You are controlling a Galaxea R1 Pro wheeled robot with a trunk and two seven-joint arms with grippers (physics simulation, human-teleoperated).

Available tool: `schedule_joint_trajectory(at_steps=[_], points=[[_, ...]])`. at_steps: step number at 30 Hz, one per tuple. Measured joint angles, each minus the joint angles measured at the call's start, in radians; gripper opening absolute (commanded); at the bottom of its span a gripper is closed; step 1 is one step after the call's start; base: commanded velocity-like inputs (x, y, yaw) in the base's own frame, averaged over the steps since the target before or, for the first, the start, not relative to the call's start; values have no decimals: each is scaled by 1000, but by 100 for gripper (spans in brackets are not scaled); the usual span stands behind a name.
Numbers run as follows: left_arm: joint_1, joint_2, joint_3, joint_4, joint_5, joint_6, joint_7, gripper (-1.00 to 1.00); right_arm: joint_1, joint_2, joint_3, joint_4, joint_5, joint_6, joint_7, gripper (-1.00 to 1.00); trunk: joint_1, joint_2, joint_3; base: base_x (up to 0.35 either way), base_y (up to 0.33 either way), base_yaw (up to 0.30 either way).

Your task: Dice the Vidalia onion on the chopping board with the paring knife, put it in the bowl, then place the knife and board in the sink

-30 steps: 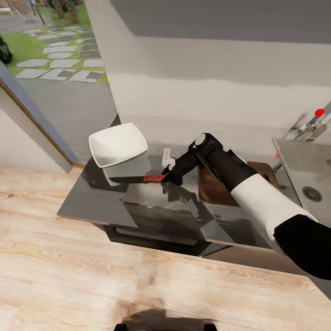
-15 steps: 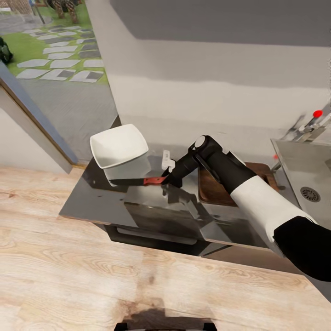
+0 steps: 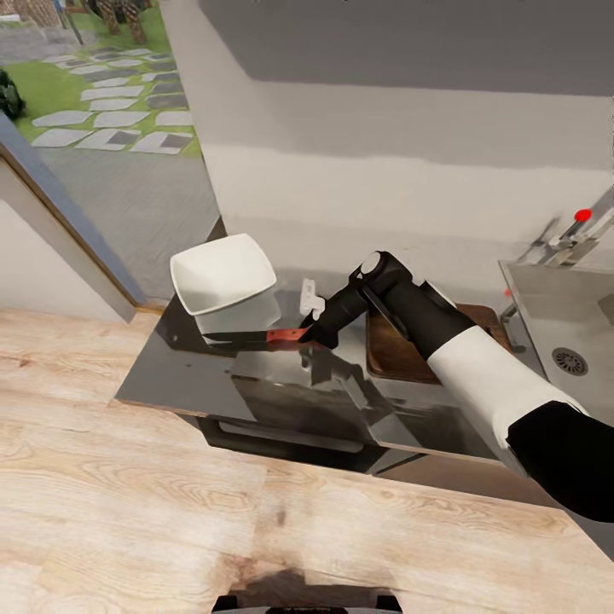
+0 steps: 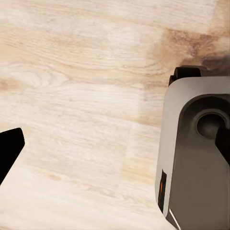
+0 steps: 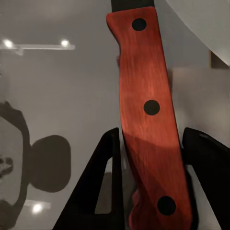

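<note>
White bowl [image 3: 223,275] at far left on the grey countertop [image 3: 170,375], paring knife [image 3: 256,338] just beside it, blade tip right under the rim. Handle pinched in the closed right gripper [image 3: 309,333], chopping board [image 3: 401,345] next, sink [image 3: 554,307] far right. Could easily nudge the bowl if swung carelessly. Left jaws: open, empty.

The countertop [image 3: 256,375] is glossy, mirror-like grey steel, the bowl [image 3: 223,273] smooth glossy white, the paring knife [image 5: 151,120] handle red-stained wood with dark rivets, the chopping board [image 3: 396,345] matt brown wood, and the floor [image 3: 128,512] pale grained wood.
</note>
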Motion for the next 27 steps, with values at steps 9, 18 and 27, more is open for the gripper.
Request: schedule_joint_trajectory(at_steps=[9, 18, 27], points=[[0, 0, 0, 0, 0, 0, 0, 100, 0, 0, 0, 0, 0, 0, 0, -100, -35, 63, 28, 0, 0, 0], [0, -16, -1, -1, -2, -1, -7, 100, 0, 0, -1, 0, 0, 1, 0, -100, -38, 70, 32, 0, 0, 0], [0, -27, -1, -1, -2, -2, -8, 100, 0, 0, -1, 0, 0, 1, -2, -100, -38, 71, 32, -257, 0, 0]])
